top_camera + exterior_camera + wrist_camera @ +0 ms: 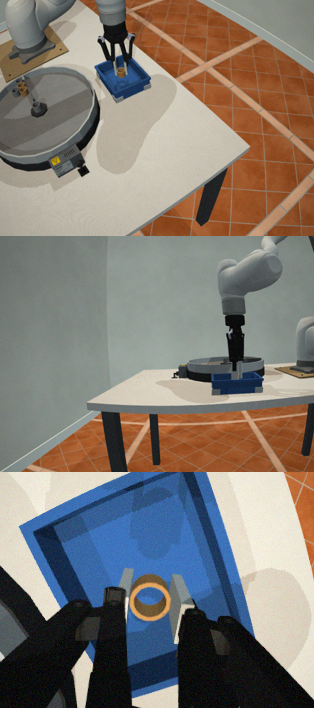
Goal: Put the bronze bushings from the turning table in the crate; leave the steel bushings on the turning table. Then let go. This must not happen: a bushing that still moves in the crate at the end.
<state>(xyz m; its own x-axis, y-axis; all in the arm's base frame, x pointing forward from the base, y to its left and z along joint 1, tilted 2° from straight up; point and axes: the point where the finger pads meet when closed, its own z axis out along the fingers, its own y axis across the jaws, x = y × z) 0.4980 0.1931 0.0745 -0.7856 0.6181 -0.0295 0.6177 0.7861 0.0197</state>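
Observation:
My gripper (121,74) (237,376) (150,586) is shut on an upright bronze bushing (121,75) (150,609), with a fingertip on either side of it. The fingertips are inside the blue crate (134,90) (233,387) (65,511), above its floor; how high is hard to tell. No other bushing shows in the crate. On the turning table (58,126) (200,368), near its far-left rim, two bronze bushings (21,84) (23,91) stand close together beside two grey steel bushings (15,92) (18,80).
A grey cylinder (37,107) stands on the turning table's dark hub, with a thin bar (30,90) running from it to the rim. A motor box (66,161) (182,371) sits on the table's side. The crate stands near the bench edge, beside the arm's base plate (57,46).

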